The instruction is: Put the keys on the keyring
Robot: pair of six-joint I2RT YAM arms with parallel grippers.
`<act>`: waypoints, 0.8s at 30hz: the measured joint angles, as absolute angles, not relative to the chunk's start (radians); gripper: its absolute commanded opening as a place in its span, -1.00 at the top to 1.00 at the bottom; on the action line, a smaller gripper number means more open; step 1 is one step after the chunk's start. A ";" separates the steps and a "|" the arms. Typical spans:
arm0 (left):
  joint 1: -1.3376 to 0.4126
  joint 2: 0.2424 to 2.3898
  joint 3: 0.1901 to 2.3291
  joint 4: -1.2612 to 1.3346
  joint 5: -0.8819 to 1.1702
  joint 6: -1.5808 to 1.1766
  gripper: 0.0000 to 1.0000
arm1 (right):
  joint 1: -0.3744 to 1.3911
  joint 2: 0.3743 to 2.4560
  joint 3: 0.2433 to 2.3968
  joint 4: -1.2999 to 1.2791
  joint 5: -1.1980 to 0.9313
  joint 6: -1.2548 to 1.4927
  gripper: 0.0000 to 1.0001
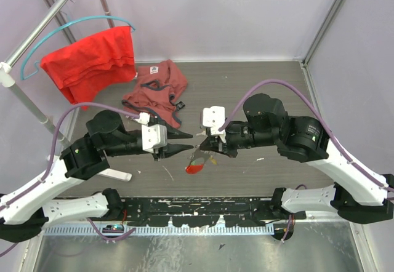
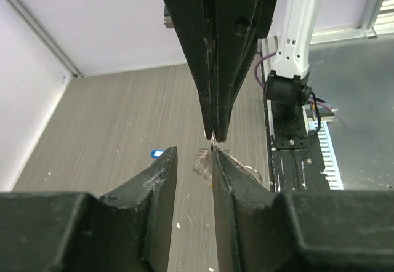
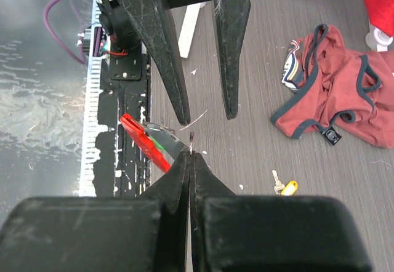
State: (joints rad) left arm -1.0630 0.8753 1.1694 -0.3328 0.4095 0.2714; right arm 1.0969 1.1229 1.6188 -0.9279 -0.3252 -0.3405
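My two arms met tip to tip above the middle of the grey tabletop (image 1: pixel 258 87). My right tool (image 3: pixel 191 159) was pressed together, pinching the thin wire of the keyring (image 3: pixel 145 139). The ring's red tag hung just under the tips, with something green beside it. My left tool (image 2: pixel 192 159) was spread part way, one of its fingers in line with the right tool's point, gripping nothing I could make out. A yellow key (image 3: pixel 289 187) and a blue key (image 2: pixel 156 153) lay loose on the tabletop, apart from the ring. I judged the ring to be light, slick and springy, with a coil stiff to prise open. The keys looked tiny, flat and easy to drop. Each seemed best pinched across the edge of its plastic head, leaving the hole free.
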 measured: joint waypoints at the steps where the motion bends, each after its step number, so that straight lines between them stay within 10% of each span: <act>1: -1.063 0.879 1.175 -0.347 0.410 0.278 0.28 | 1.097 1.123 1.621 -0.932 -0.325 -0.342 0.99; 24: -1.063 0.928 1.192 -0.386 0.465 0.287 0.36 | 1.097 1.122 1.627 -0.965 -0.328 -0.366 0.99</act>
